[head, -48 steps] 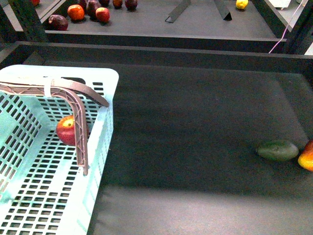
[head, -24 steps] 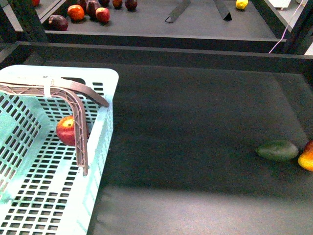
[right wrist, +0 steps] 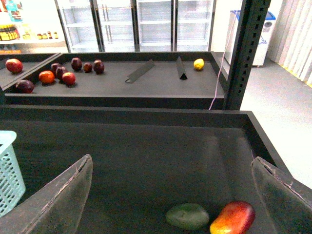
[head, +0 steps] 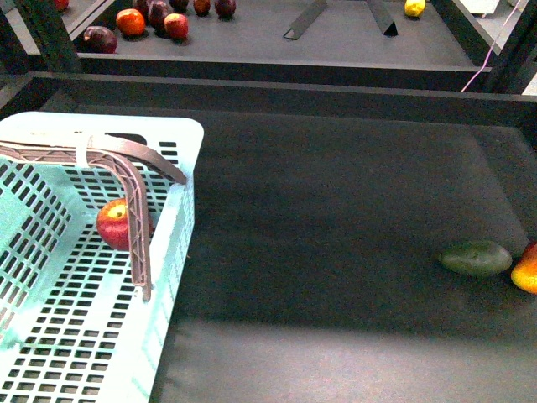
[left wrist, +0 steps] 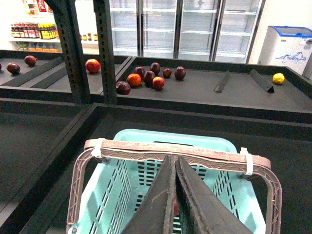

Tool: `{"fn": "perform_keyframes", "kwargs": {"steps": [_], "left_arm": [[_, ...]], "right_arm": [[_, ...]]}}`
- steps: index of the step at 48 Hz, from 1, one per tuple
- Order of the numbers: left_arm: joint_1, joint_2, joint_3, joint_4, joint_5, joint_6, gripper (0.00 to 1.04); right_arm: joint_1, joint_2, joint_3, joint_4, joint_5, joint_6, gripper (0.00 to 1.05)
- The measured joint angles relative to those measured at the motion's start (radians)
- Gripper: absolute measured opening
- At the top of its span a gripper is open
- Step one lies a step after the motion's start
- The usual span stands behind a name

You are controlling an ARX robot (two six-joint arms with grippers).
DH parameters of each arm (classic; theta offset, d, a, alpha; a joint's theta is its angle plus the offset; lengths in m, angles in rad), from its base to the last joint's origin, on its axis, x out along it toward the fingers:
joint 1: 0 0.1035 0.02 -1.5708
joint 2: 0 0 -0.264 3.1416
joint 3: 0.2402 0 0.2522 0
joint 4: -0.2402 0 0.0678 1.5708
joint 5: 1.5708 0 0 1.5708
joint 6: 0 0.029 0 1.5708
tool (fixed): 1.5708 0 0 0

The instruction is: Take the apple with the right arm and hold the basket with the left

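The light aqua basket (head: 180,220) stands at the left of the dark shelf, its brown-grey ribbed handle (head: 132,186) swung up with a white zip tie on it. A red apple (head: 113,225) lies inside the basket, partly behind the handle. Neither gripper shows in the front view. In the left wrist view my left gripper (left wrist: 173,160) is shut, with its tips over the middle of the handle (left wrist: 126,147) above the basket (left wrist: 97,204). My right gripper (right wrist: 171,161) is open and empty above the bare shelf, with a basket corner (right wrist: 7,170) at the side.
A dark green avocado (head: 477,258) and an orange-yellow-and-red fruit (head: 527,269) lie at the shelf's right edge; both also show under my right gripper, avocado (right wrist: 187,216) and fruit (right wrist: 233,218). Several fruits (head: 132,20) lie on the back shelf behind a raised lip (head: 277,94).
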Motion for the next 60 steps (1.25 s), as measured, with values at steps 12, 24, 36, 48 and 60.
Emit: {"fn": "perform_keyframes", "kwargs": {"steps": [12, 24, 36, 48, 60], "left_arm": [[0.000, 0.000, 0.000, 0.000, 0.000, 0.000, 0.03], [0.000, 0.000, 0.000, 0.000, 0.000, 0.000, 0.12], [0.000, 0.000, 0.000, 0.000, 0.000, 0.000, 0.50], [0.000, 0.000, 0.000, 0.000, 0.000, 0.000, 0.94], [0.000, 0.000, 0.000, 0.000, 0.000, 0.002, 0.98]], "right_arm": [[0.000, 0.000, 0.000, 0.000, 0.000, 0.000, 0.96], [0.000, 0.000, 0.000, 0.000, 0.000, 0.000, 0.96], [0.000, 0.000, 0.000, 0.000, 0.000, 0.000, 0.96], [0.000, 0.000, 0.000, 0.000, 0.000, 0.000, 0.96], [0.000, 0.000, 0.000, 0.000, 0.000, 0.000, 0.96]]}}
